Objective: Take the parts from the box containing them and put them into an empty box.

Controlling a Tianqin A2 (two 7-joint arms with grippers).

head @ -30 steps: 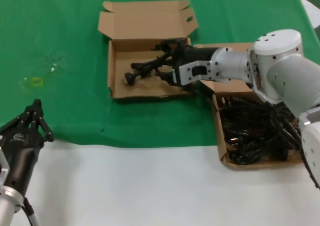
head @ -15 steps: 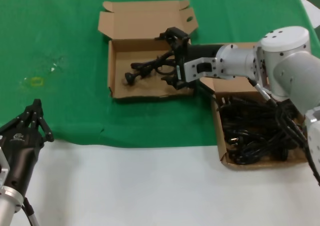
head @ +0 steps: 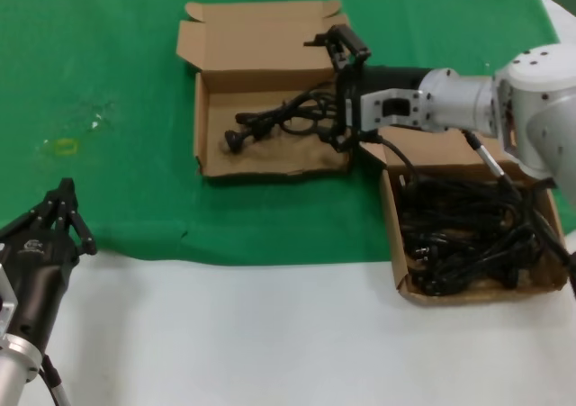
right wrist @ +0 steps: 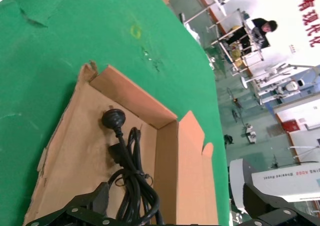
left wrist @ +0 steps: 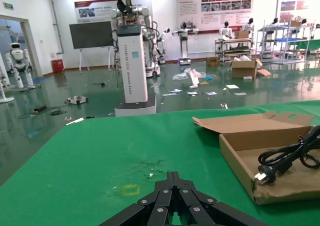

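Two open brown cardboard boxes lie on the green cloth. The right box (head: pixel 392 217) holds a heap of several black coiled power cords (head: pixel 468 230). The back centre box (head: pixel 209 109) holds one cord bundle (head: pixel 274 118), lying free on its floor. My right gripper (head: pixel 338 89) is open and empty, hovering over that box's right wall, its fingers spread wide above the bundle's end. In the right wrist view the bundle (right wrist: pixel 127 171) lies in the box (right wrist: pixel 170 151) under the open gripper (right wrist: pixel 175 206). My left gripper (head: pixel 63 212) is shut and parked at the near left.
The green cloth (head: pixel 108 46) covers the far half of the table; bare white table (head: pixel 270 334) lies in front. A small yellow mark (head: pixel 65 145) sits on the cloth at the left. The left wrist view shows the centre box (left wrist: pixel 240 151) and a plug (left wrist: pixel 265 172).
My right gripper opened and let go of the cord bundle in the centre box, then drew back to the right and slightly up. The left arm has not moved.
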